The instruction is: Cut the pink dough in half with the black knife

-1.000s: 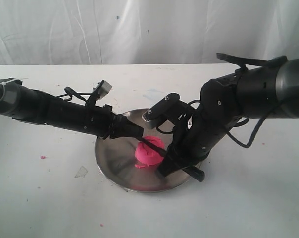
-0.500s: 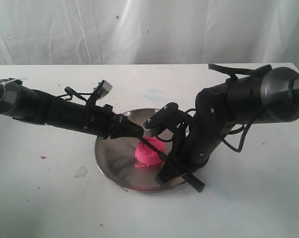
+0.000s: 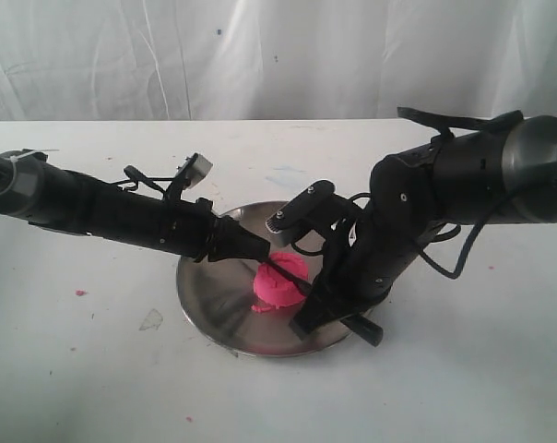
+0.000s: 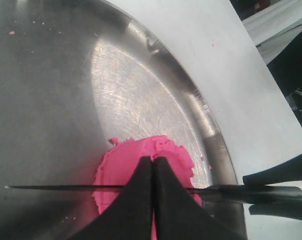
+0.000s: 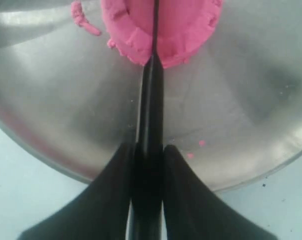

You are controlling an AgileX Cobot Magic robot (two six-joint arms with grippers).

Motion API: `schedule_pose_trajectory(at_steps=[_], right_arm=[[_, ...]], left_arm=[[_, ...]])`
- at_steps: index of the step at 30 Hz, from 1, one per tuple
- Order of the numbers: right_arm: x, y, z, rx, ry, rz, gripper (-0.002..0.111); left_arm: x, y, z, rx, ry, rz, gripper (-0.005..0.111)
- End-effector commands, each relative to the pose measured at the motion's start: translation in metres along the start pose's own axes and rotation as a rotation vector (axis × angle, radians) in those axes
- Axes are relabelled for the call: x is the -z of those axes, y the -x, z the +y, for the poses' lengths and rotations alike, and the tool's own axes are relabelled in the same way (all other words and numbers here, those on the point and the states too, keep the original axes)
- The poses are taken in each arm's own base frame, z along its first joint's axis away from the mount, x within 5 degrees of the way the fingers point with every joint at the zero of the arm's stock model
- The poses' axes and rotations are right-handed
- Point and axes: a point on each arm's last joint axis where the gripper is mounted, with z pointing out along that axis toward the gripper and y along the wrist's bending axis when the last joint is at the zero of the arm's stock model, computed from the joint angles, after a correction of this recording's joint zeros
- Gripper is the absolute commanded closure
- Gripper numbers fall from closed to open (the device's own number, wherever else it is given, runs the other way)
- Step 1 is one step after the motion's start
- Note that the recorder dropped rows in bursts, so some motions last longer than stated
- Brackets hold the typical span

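Holding the knife (image 5: 151,95) across the middle of the dough (image 3: 277,288), the right gripper (image 5: 150,152) clamps the black handle over the near rim of the steel plate (image 3: 214,291). The blade runs away from it into the pink lump near the plate's centre. The cut looks under way rather than finished: the edge sits sunk in the dough, yet the lump reads as one piece with its halves not parted. Whether the blade has reached the metal cannot be told. The left gripper (image 4: 152,167) reaches in from the other side, jaws closed on the blade, its tips at the blade's back above the dough. Pink crumbs (image 3: 79,293) dot the white table (image 3: 94,369); a creased white cloth (image 3: 260,55) hangs behind.
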Motion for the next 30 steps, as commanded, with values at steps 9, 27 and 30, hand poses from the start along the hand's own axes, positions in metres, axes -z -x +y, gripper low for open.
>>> schedule_pose_trajectory(at_steps=[9, 27, 30], right_arm=[[-0.010, -0.001, -0.005, -0.003, -0.008, 0.008, 0.108], [0.009, 0.004, -0.005, 0.002, -0.024, -0.056, 0.108], [0.014, 0.005, -0.005, 0.002, -0.027, -0.072, 0.108]], left_arm=[[-0.003, -0.011, 0.011, 0.021, 0.036, 0.044, 0.107], [-0.003, -0.015, 0.016, 0.003, 0.076, 0.070, 0.107], [-0.003, -0.015, 0.016, 0.006, 0.085, 0.076, 0.107]])
